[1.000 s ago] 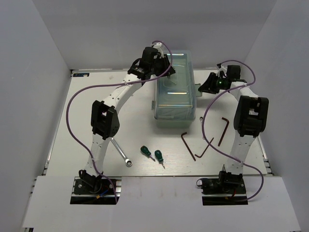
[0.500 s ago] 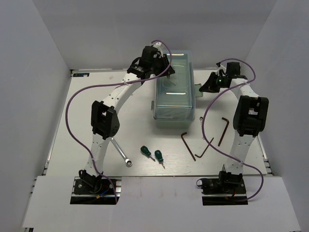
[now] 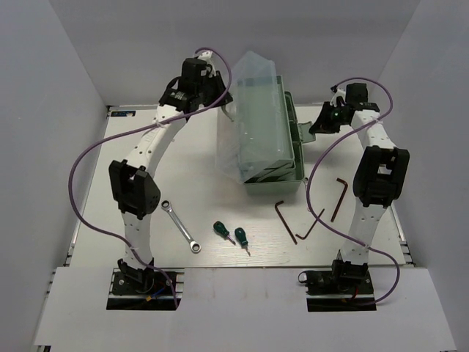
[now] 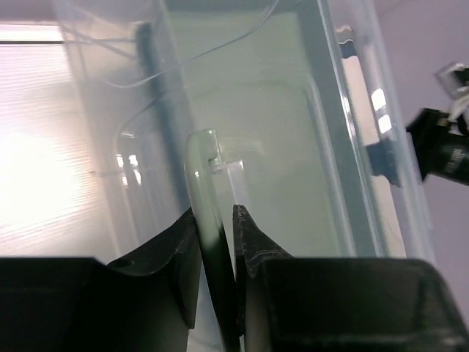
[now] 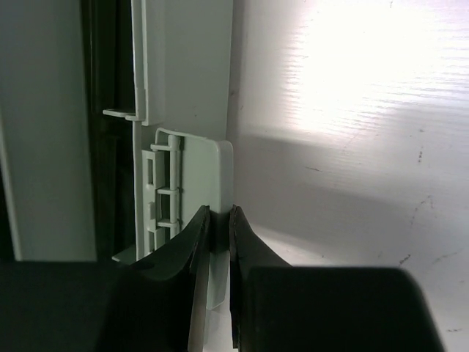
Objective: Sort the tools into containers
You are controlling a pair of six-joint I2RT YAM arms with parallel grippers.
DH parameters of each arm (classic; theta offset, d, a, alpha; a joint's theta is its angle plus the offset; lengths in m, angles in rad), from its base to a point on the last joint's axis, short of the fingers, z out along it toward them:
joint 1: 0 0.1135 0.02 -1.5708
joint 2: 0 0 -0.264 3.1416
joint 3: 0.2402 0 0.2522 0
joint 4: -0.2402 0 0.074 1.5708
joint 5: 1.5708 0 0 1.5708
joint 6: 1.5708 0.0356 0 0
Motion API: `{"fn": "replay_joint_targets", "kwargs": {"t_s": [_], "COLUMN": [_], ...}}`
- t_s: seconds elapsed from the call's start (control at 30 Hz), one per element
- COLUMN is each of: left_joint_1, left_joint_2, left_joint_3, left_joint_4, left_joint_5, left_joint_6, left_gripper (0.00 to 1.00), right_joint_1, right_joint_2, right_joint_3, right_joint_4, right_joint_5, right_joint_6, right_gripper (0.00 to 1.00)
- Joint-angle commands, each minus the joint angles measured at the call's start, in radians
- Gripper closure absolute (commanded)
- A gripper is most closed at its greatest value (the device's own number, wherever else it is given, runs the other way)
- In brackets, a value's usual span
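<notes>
The pale mint-green toolbox (image 3: 275, 185) stands at the back middle, its clear lid (image 3: 253, 110) tilted up towards the left. My left gripper (image 3: 220, 94) is shut on the clear lid handle (image 4: 204, 169), which shows between my fingers (image 4: 218, 220). My right gripper (image 3: 315, 130) is shut on the box's side latch (image 5: 198, 169), the jaws (image 5: 220, 213) pinching its edge. On the table lie a long silver wrench (image 3: 181, 226), two green-handled screwdrivers (image 3: 221, 232) (image 3: 241, 237) and three dark hex keys (image 3: 284, 218) (image 3: 311, 224) (image 3: 338, 196). The short wrench is not clearly visible.
White walls enclose the table on the left, back and right. The two arm bases (image 3: 143, 286) (image 3: 341, 286) sit at the near edge. Purple cables loop from both arms over the table.
The lid has swung up and to the left with my left gripper holding its handle. The left arm has shifted left, uncovering the long wrench. The right gripper stays on the latch.
</notes>
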Motion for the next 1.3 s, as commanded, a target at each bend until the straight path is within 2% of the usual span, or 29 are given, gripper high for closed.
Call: {"fn": "replay_joint_targets", "kwargs": {"t_s": [0.0, 0.17, 0.3, 0.33, 0.43, 0.47, 0.53, 0.57, 0.67, 0.97, 1.17, 1.2, 1.27], "left_joint_1": [0.027, 0.047, 0.056, 0.056, 0.065, 0.074, 0.074, 0.085, 0.096, 0.130, 0.162, 0.162, 0.171], "left_joint_2": [-0.143, -0.241, -0.306, -0.318, -0.341, -0.341, -0.361, -0.372, -0.425, -0.513, -0.618, -0.631, -0.651], "left_joint_3": [-0.062, -0.208, -0.383, -0.417, -0.518, -0.556, -0.596, -0.648, -0.759, -0.906, -0.940, -0.940, -0.940], "left_joint_4": [-0.037, -0.046, -0.034, -0.020, 0.018, 0.018, 0.029, 0.047, 0.101, 0.131, 0.042, -0.012, -0.076], "left_joint_5": [-0.083, -0.195, -0.258, -0.258, -0.258, -0.258, -0.258, -0.258, -0.249, -0.218, -0.358, -0.435, -0.505], "left_joint_6": [0.129, 0.168, 0.192, 0.192, 0.192, 0.192, 0.180, 0.168, 0.154, 0.114, 0.082, 0.051, 0.016], "left_gripper": [1.00, 1.00, 1.00, 0.93, 0.81, 0.65, 0.48, 0.32, 0.16, 0.13, 0.10, 0.10, 0.06], "right_joint_1": [-0.049, -0.049, -0.046, -0.044, -0.041, -0.043, -0.041, -0.043, -0.043, -0.043, -0.040, -0.041, -0.043], "right_joint_2": [-0.012, -0.007, -0.007, -0.006, -0.009, -0.011, -0.014, -0.015, -0.021, -0.030, -0.038, -0.040, -0.044], "right_joint_3": [0.072, 0.095, 0.110, 0.112, 0.118, 0.121, 0.118, 0.114, 0.101, 0.066, 0.055, 0.054, 0.048], "right_joint_4": [0.035, 0.015, -0.001, -0.002, -0.007, -0.017, -0.024, -0.025, -0.030, -0.031, -0.040, -0.039, -0.039], "right_joint_5": [0.120, 0.138, 0.123, 0.117, 0.103, 0.101, 0.088, 0.085, 0.077, 0.045, 0.042, 0.040, 0.042], "right_joint_6": [-0.060, -0.072, -0.077, -0.075, -0.077, -0.077, -0.081, -0.084, -0.096, -0.101, -0.110, -0.112, -0.112], "right_gripper": [1.00, 1.00, 1.00, 1.00, 1.00, 1.00, 1.00, 1.00, 1.00, 1.00, 1.00, 1.00, 1.00]}}
